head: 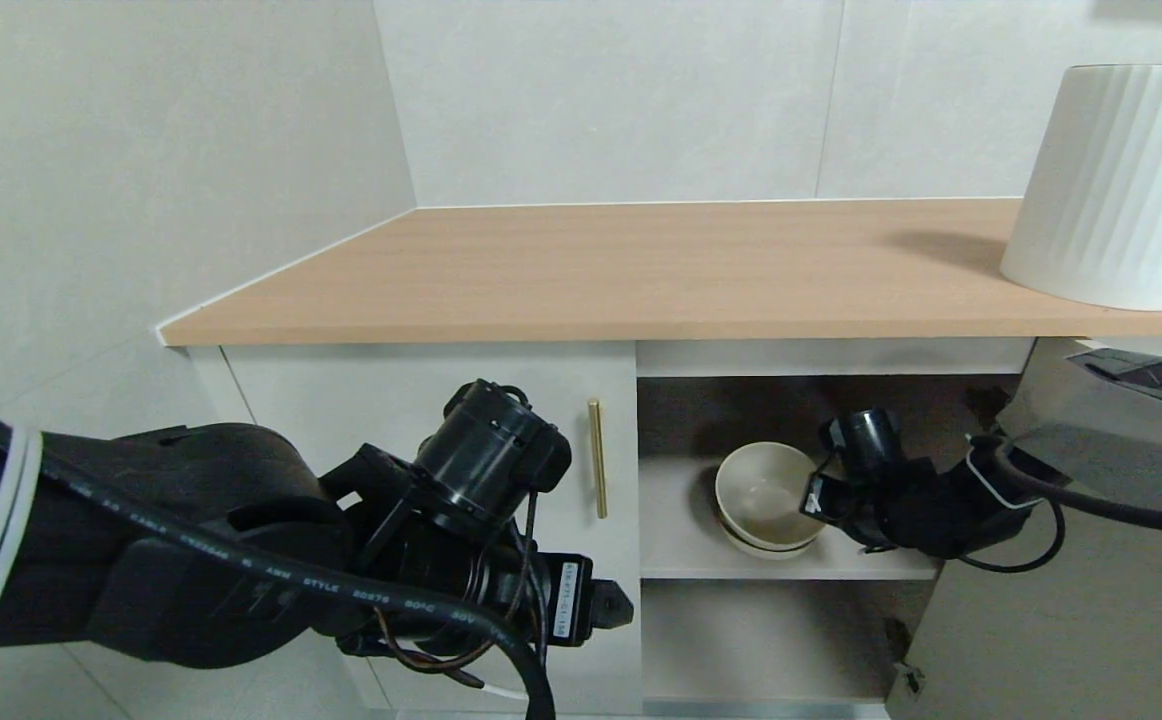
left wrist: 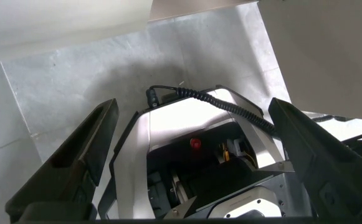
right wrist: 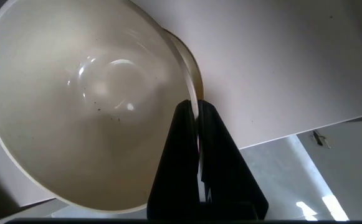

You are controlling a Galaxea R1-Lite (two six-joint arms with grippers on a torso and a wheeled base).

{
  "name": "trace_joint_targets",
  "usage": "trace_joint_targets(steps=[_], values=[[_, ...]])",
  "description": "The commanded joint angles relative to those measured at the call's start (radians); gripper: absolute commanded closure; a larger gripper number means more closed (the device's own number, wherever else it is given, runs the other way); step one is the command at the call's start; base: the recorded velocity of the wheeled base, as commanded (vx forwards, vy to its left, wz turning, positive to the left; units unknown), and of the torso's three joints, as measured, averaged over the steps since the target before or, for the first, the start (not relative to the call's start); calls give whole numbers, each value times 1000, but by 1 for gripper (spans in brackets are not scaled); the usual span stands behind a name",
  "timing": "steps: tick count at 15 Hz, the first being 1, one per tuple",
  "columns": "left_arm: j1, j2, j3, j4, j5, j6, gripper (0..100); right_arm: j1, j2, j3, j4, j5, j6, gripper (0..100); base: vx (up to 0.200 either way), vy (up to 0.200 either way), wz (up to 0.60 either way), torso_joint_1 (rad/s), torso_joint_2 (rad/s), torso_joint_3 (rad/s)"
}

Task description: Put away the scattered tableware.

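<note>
Pale tiled walls met a wooden tabletop [head: 641,270] over a white cabinet whose right compartment stood open. On its upper shelf [head: 681,545] sat one round, cream, glossy bowl [head: 763,495] [right wrist: 87,93], tilted, its mouth turned up and outward toward the cabinet opening. It was nested in a second dish, of which just the rim [head: 771,549] showed. The jaws of the right arm [head: 931,505] were clamped on the bowl's rim on its right side. Beside the opening, the closed door [head: 421,390] carried one upright gold bar handle [head: 597,458]. One white ribbed cylinder [head: 1111,180] stood on the tabletop at far right. The jaws of the left arm [head: 241,550] were spread wide apart and held nothing.
</note>
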Motion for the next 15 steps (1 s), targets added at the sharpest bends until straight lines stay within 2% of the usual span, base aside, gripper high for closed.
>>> trace_joint_targets(steps=[1, 8, 9, 15], values=[[0, 2, 0, 0, 1, 0, 0, -5, 6, -2, 0, 0, -1, 100, 0, 0, 0, 0, 0, 0], [0, 0, 0, 0, 2, 0, 0, -6, 6, -2, 0, 0, -1, 100, 0, 0, 0, 0, 0, 0], [0, 0, 0, 0, 2, 0, 0, -6, 6, -2, 0, 0, -1, 0, 0, 0, 0, 0, 0, 0], [0, -1, 0, 0, 2, 0, 0, -5, 5, 0, 0, 0, -1, 0, 0, 0, 0, 0, 0, 0]])
